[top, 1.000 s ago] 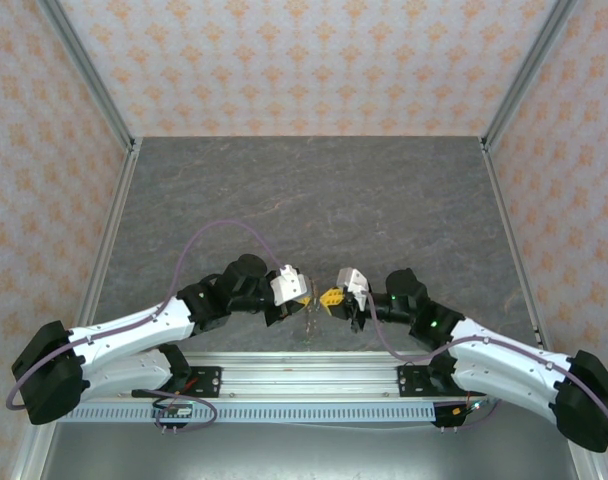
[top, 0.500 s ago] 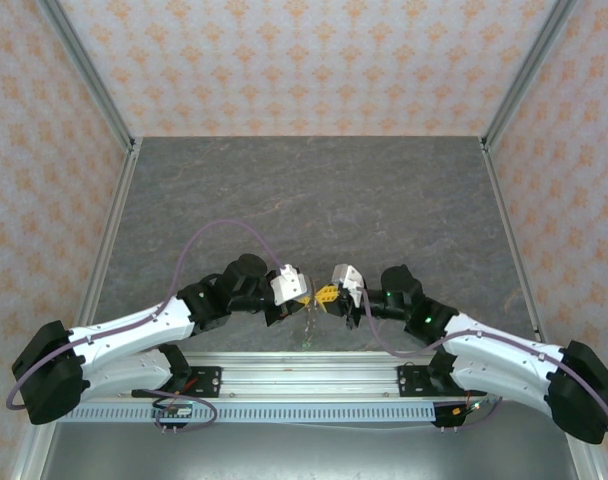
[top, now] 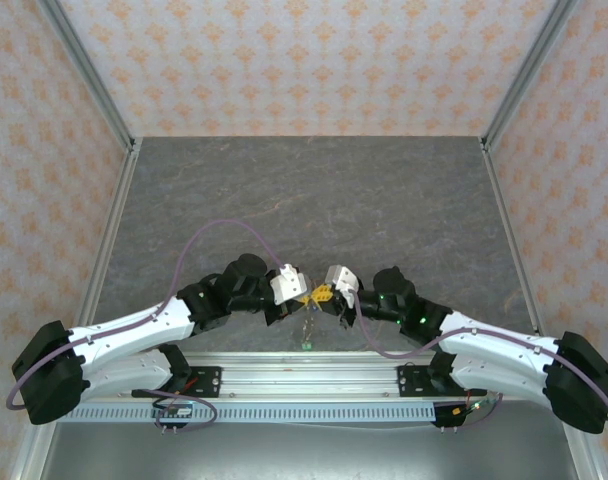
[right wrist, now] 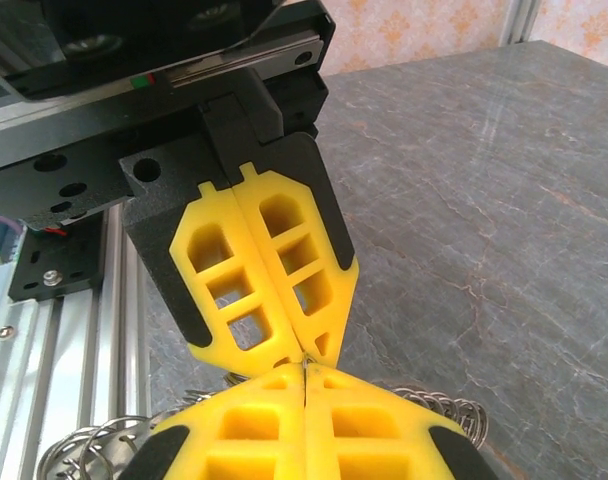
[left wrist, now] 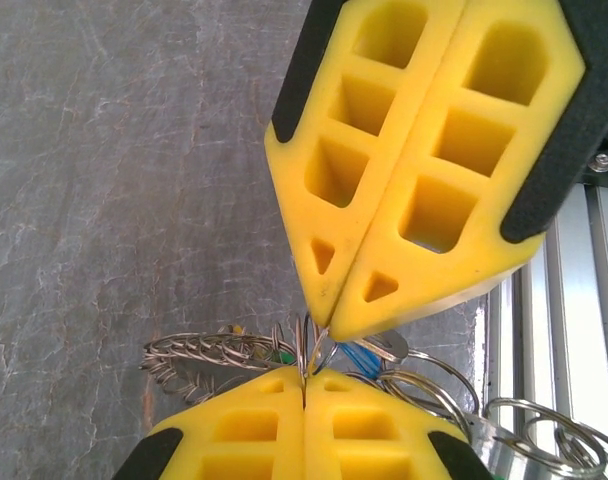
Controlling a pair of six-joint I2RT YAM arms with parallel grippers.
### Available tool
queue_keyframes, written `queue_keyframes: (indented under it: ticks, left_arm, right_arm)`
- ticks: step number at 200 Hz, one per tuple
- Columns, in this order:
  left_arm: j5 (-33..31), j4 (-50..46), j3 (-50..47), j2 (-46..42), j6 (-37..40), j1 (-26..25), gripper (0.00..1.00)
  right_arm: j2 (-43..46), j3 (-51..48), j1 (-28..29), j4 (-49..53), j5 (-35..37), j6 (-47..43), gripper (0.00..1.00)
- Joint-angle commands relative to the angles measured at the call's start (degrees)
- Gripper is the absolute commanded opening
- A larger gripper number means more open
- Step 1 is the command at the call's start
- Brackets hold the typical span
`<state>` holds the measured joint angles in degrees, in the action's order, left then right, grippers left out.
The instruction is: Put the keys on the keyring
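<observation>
Currently threading: key to ring, tip against tip.
Top view: my left gripper [top: 306, 298] and right gripper [top: 326, 296] meet at lower centre, both pressed together. The keyring [top: 309, 328] hangs beneath them, its long axis running toward the frame's bottom edge. Left wrist view: my left jaws pinch thin ring wire at bottom centre. Its coils [left wrist: 209, 352] fan toward lower left, with loose rings [left wrist: 514, 430] at lower right. The keys [left wrist: 356, 355] sit just beside the pinch, blue tag showing. Right wrist view: right jaws closed at bottom centre; what they hold I cannot tell. Next move, I judge, is opening the right jaws without loosening the left pinch.
</observation>
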<state>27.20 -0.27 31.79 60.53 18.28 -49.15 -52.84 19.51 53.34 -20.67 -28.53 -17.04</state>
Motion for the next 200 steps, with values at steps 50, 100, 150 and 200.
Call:
queue_keyframes:
  ticks: [50,100,150,200]
  left_arm:
    - [-0.39,0.68,1.88,-1.19,0.5,-0.49,0.0]
    - [-0.35,1.04,1.52,-1.56,0.57,-0.48,0.0]
    - [-0.16,1.41,1.7,-1.46,0.28,-0.44,0.0]
    - [-0.06,1.2,1.43,-1.83,0.26,-0.5,0.0]
  right_arm:
    - [3.23,0.89,0.36,1.76,12.79,2.16,0.0]
    - [5.84,0.36,0.34,6.13,13.25,3.59,0.0]
    - [3.56,0.45,0.32,6.41,10.35,2.94,0.0]
    - [5.41,0.27,0.32,8.26,13.08,0.97,0.16]
